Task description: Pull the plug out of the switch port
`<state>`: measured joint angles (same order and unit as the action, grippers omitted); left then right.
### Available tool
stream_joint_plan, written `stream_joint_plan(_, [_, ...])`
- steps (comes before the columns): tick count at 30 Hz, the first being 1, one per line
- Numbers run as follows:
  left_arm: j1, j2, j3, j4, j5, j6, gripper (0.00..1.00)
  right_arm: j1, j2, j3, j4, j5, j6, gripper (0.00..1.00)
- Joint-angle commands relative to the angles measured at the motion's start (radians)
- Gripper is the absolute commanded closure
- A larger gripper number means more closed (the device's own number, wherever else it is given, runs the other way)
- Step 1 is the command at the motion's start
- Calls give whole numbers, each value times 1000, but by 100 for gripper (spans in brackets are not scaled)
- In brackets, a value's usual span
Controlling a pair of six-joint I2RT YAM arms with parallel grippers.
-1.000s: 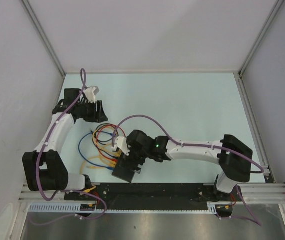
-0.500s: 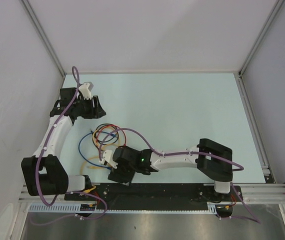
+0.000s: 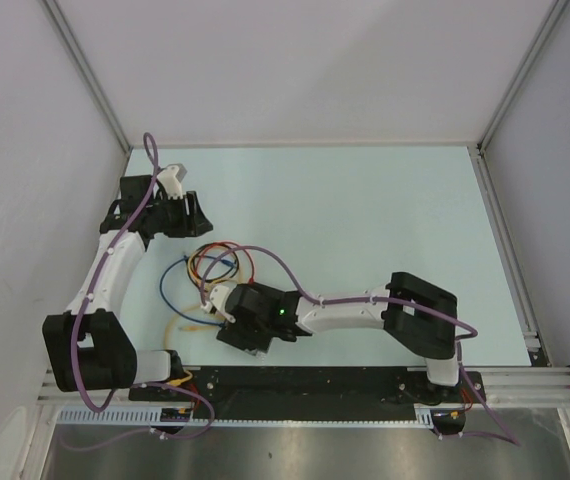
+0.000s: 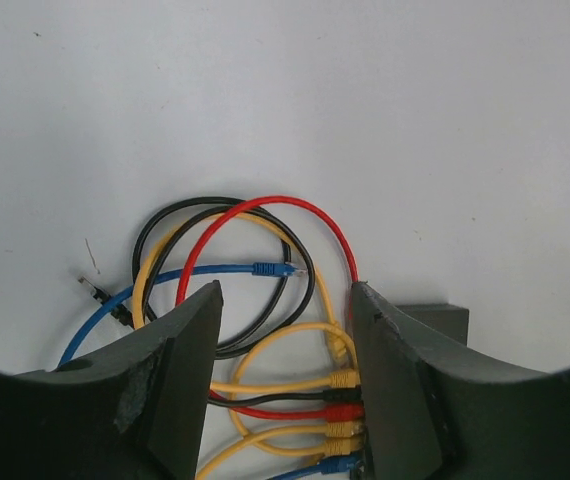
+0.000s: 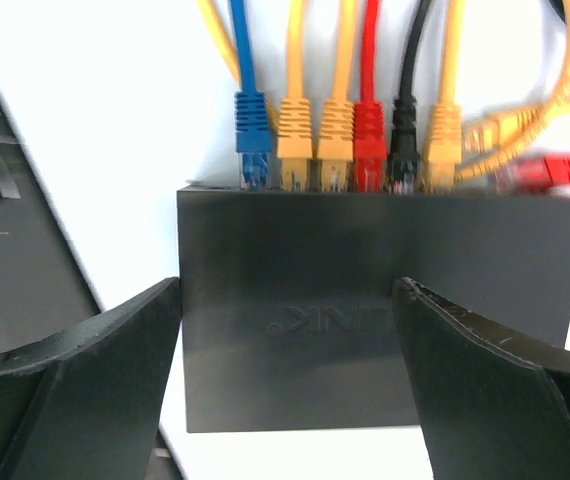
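1. While its jaws stand spread and hold nothing, the left gripper [image 4: 285, 300] hovers over loose coloured cables [image 4: 270, 268].
2. The small flat matte-black rectangular switch [image 5: 365, 320] lies near the pale table's [image 3: 365, 220] front edge, with six plugs [image 5: 368, 135] seated.
3. The right gripper [image 5: 285, 290] hangs above it, jaws wide, gripping nothing.

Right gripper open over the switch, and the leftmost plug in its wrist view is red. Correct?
No: the right wrist view shows the leftmost plug is blue, not red. The right gripper is open over the switch.
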<state>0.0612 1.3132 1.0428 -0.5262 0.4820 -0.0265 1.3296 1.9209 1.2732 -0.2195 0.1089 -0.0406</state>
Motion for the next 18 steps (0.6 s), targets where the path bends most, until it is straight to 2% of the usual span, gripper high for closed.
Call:
stream_joint_plan(1, [2, -3, 3, 8, 36, -23, 40, -56, -42, -64, -49, 78, -106, 11])
stream_joint_plan(7, [0, -2, 10, 11, 50, -33, 40, -139, -54, -135, -9, 127, -205, 11])
stream_joint_plan(11, [-15, 21, 22, 0, 82, -16, 39, -268, -78, -170, -37, 95, -217, 11])
stream_joint_plan(15, [-53, 50, 26, 2, 113, 0, 39, -362, -100, -192, -32, 66, -240, 11])
stream_joint_plan(18, [-141, 83, 48, -9, 150, 23, 38, -418, -114, -199, -23, 32, -269, 11])
